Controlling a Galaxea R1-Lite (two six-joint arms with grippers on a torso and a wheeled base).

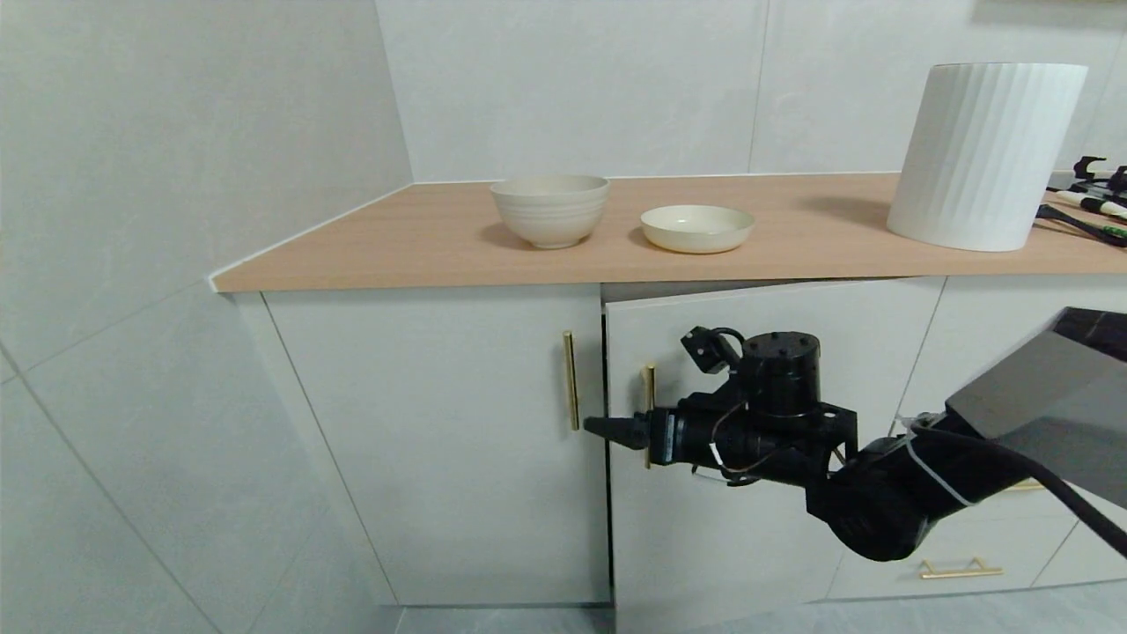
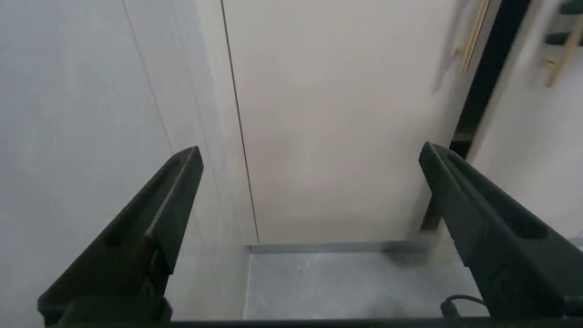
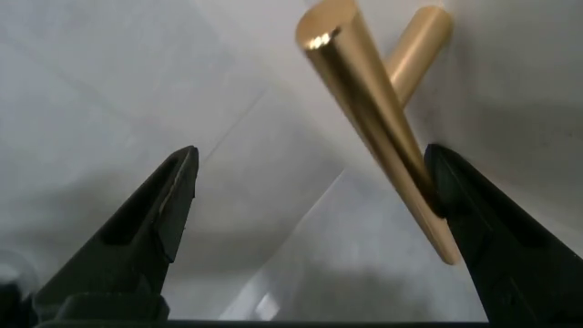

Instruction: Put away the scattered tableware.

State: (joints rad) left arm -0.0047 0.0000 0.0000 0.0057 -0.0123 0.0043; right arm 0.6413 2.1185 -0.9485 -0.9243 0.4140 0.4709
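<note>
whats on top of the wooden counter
A bowl, a shallow dish, a tall white ribbed container and dark utensils at the right edge. Anything behind the container is hidden.

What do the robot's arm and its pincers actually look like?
The right arm is matte black and chunky, with rounded joints and a round cap studded with screws near the wrist. Thin wires loop across it, a pale band wraps it, and a thick black cable trails back. The right gripper and left gripper each have two black, wedge-shaped tapering fingers.
</note>
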